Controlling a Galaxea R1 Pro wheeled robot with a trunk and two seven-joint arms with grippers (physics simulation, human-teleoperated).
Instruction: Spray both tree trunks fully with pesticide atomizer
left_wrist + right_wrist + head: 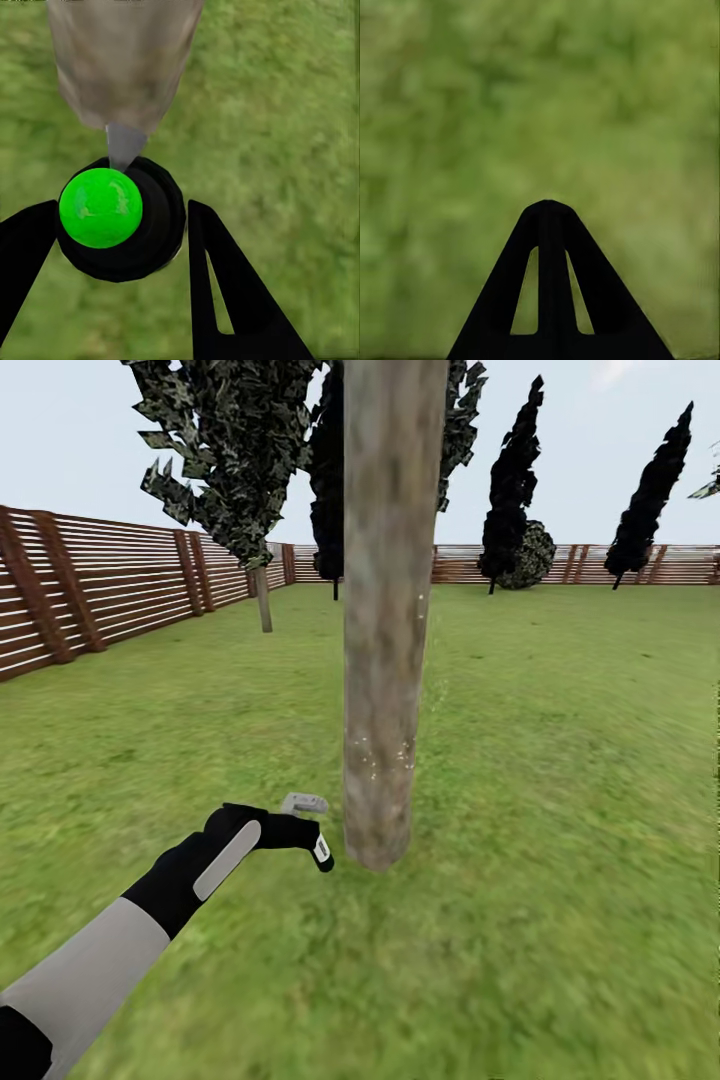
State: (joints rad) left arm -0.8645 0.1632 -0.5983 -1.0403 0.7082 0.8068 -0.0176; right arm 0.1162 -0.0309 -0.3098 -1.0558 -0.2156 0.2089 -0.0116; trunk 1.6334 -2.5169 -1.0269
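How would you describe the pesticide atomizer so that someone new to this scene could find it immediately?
Start at the thick grey-brown tree trunk rising from the lawn in the middle of the head view. Near its base, the left gripper holds the pesticide atomizer. It is a small black thing with a pale tip; in the left wrist view its bright green round top sets it apart from the black fingers.

The black pesticide atomizer (300,830) sits beside the speck-dotted grey-brown tree trunk (385,660).

One thick mottled trunk (385,610), five dark trees behind, one fence (120,585), one atomizer (318,845).
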